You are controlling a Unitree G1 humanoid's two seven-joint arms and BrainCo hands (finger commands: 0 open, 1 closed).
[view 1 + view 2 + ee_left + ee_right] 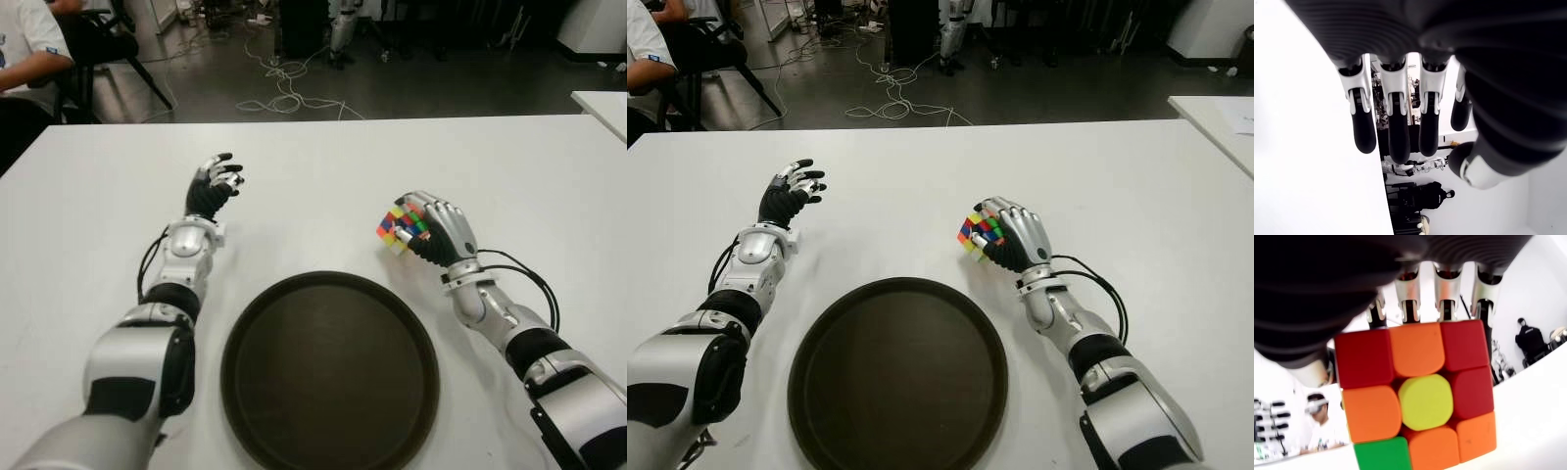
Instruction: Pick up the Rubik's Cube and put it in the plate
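White bench (313, 166) fills most of the frame. Dark round plate (329, 369) lies on it, lower centre, nothing inside.

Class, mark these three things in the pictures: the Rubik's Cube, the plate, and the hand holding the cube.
Rubik's Cube (1422, 401), right wrist view, on its yellow centre tile.
Plate (328, 367), left eye view, on its bare dark floor.
Right hand (1014, 238), right eye view, on its silver back.

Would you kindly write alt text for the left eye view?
The robot's right hand grips a multicoloured Rubik's Cube beyond the right rim of a round dark brown plate on a white table. Its empty left hand shows far left, fingers relaxed.
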